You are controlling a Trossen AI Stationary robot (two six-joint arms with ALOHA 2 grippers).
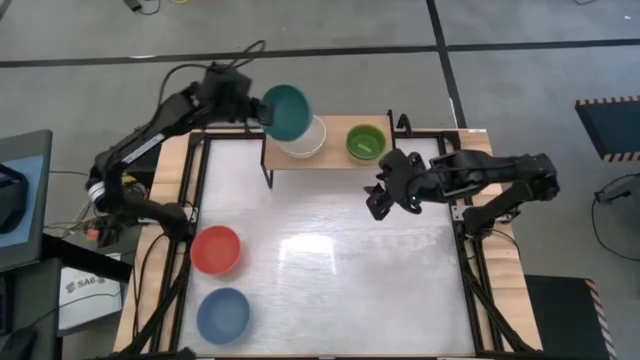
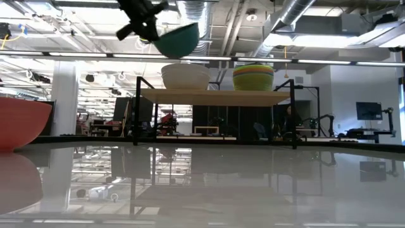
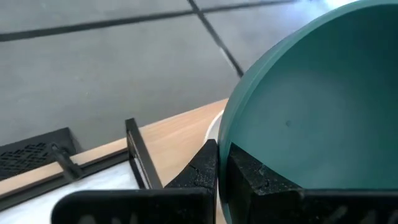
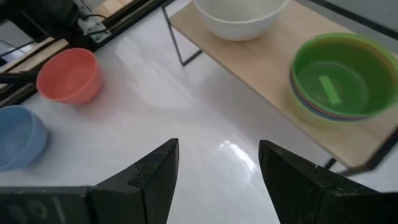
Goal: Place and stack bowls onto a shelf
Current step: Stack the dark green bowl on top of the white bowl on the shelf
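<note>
From overhead I see my left gripper (image 1: pixel 258 108) clamped on the rim of the teal bowl (image 1: pixel 287 111), which hangs tilted above the cream bowl (image 1: pixel 305 140) at the left end of the shelf (image 1: pixel 335 160). The low view settles what the top view cannot: the teal bowl (image 2: pixel 178 39) is clear of the cream one (image 2: pixel 185 76), with a gap between them. My left wrist camera shows both fingers (image 3: pixel 202 174) pinching the teal rim (one inside, one outside).

The green bowl (image 1: pixel 366 141) sits further right on the shelf; only the low view and the right wrist view reveal that it tops a stack of other bowls (image 2: pixel 253 78), with striped rims beneath it.

My right gripper (image 1: pixel 381 196) waits open over the table, just near of the shelf's right end. The red bowl (image 1: pixel 216 249) and blue bowl (image 1: pixel 222 315) rest on the table's left, blue nearest.
</note>
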